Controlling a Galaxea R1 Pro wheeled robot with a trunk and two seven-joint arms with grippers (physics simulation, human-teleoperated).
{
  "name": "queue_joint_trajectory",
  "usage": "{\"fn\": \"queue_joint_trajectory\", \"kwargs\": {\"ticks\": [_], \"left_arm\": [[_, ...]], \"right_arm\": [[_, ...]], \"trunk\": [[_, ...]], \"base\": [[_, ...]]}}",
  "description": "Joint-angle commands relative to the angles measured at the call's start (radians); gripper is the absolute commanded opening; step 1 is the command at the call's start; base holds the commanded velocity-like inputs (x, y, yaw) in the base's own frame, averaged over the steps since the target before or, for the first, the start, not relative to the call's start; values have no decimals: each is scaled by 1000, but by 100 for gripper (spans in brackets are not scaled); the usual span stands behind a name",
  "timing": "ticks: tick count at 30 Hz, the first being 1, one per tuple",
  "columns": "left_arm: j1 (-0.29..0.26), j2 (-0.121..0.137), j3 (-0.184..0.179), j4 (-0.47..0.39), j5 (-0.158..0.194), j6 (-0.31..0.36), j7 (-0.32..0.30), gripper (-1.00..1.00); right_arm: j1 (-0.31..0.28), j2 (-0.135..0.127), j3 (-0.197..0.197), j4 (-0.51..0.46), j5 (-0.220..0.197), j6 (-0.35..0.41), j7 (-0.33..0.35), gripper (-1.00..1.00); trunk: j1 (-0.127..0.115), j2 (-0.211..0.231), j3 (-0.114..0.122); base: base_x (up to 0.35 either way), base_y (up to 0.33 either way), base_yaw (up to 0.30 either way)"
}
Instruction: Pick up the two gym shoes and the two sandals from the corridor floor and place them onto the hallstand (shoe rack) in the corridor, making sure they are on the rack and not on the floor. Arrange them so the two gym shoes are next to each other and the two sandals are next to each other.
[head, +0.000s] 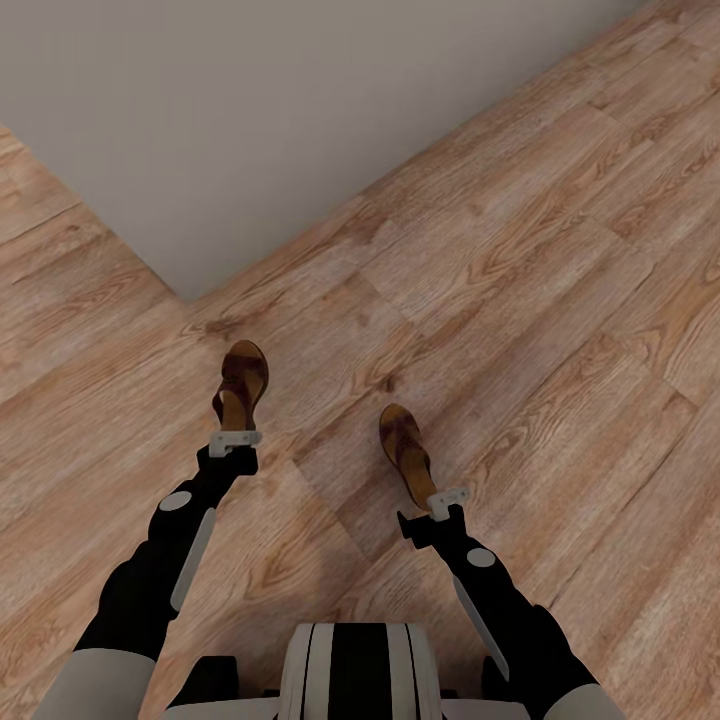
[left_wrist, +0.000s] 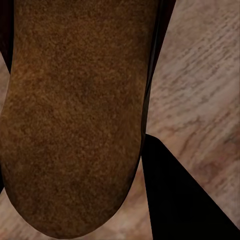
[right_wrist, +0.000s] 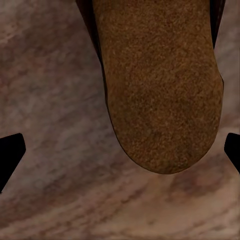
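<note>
While the head camera looks down over both black arms, the left gripper, with its pale finger piece, sits at the heel end of a dark brown leather open sandal with a tan insole, which it holds above the light brown wood-grain plank corridor floor with its toe pointing away from the robot toward the corner of a plain grey wall. From the left wrist camera, this left-hand sandal's suede-like tan insole looms very close, a black finger showing beside it over the planks; these jaws are clamped on the sandal. Further right, well apart from the first, the second dark brown sandal lies on the floor, angled with its heel toward the right gripper, which sits just at that heel. From the right wrist camera, the rounded heel of this sandal's insole lies ahead, and the two black fingertips stand spread wide at either side, touching nothing, so the right jaws are apart.
</note>
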Motion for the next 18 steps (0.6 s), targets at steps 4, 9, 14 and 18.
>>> {"fn": "queue_joint_trajectory", "kwargs": {"ticks": [4, 9, 14, 18], "left_arm": [[0, 1, -1, -2, 2, 7, -3, -100], [0, 1, -1, -2, 2, 6, -3, -100], [0, 1, 0, -2, 2, 6, -3, -100], [0, 1, -1, -2, 2, 6, -3, -100]], "right_arm": [[0, 0, 1, -2, -1, 5, 0, 100], [0, 0, 1, -2, -1, 5, 0, 100], [0, 1, 2, -1, -1, 5, 0, 100], [0, 1, 2, 0, -1, 5, 0, 100]], "trunk": [[0, 0, 0], [0, 0, 0], [0, 0, 0], [0, 0, -1]], "base": [[0, 0, -121], [0, 0, -137], [0, 0, -19], [0, 0, -2]]}}
